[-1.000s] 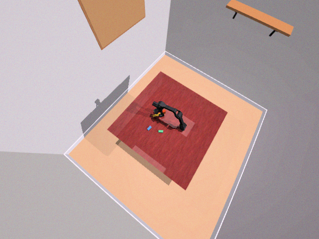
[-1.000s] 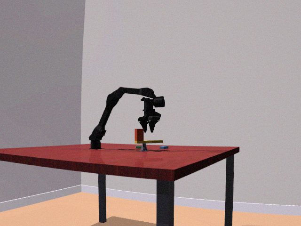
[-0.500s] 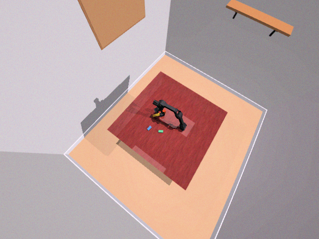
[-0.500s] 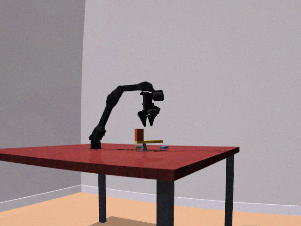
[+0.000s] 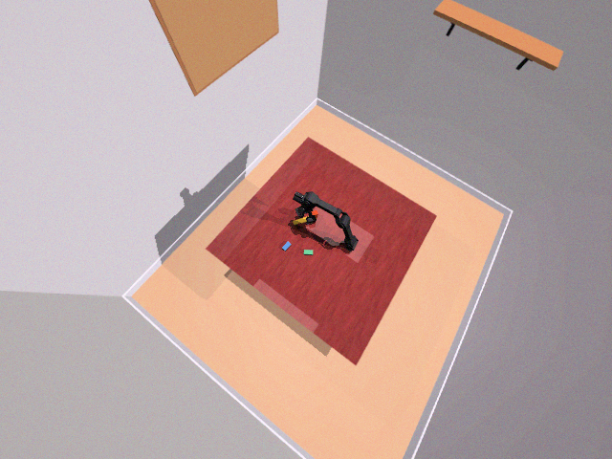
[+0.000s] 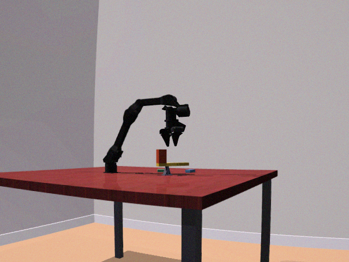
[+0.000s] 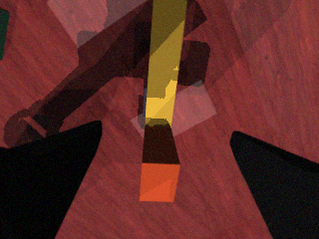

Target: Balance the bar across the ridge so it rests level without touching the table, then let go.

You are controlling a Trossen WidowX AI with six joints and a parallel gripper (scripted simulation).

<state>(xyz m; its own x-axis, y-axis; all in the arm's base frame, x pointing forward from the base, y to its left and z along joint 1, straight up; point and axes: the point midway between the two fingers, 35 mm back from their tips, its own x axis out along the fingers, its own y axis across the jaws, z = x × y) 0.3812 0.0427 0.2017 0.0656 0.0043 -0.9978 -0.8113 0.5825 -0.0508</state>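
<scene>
The yellow bar point(image 5: 299, 220) point(image 6: 178, 164) point(image 7: 166, 60) lies across the grey-blue ridge point(image 6: 167, 171), clear of the table and looking level in the exterior view. An orange-red block point(image 5: 315, 212) point(image 6: 161, 156) point(image 7: 159, 182) stands upright on one end of the bar, the end nearer the arm's base. The ridge is mostly hidden under the bar in the wrist view. My gripper point(image 6: 171, 146) point(image 7: 167, 131) is open and empty. It hangs above the bar, touching neither the bar nor the block, with its fingertips higher than the block's top.
A blue block point(image 5: 286, 246) point(image 6: 190, 171) and a green block point(image 5: 308, 251) point(image 6: 160, 170) lie on the red table point(image 5: 375, 212) point(image 6: 140, 184) beside the ridge. The arm's base point(image 5: 351, 243) point(image 6: 110, 167) stands on the table.
</scene>
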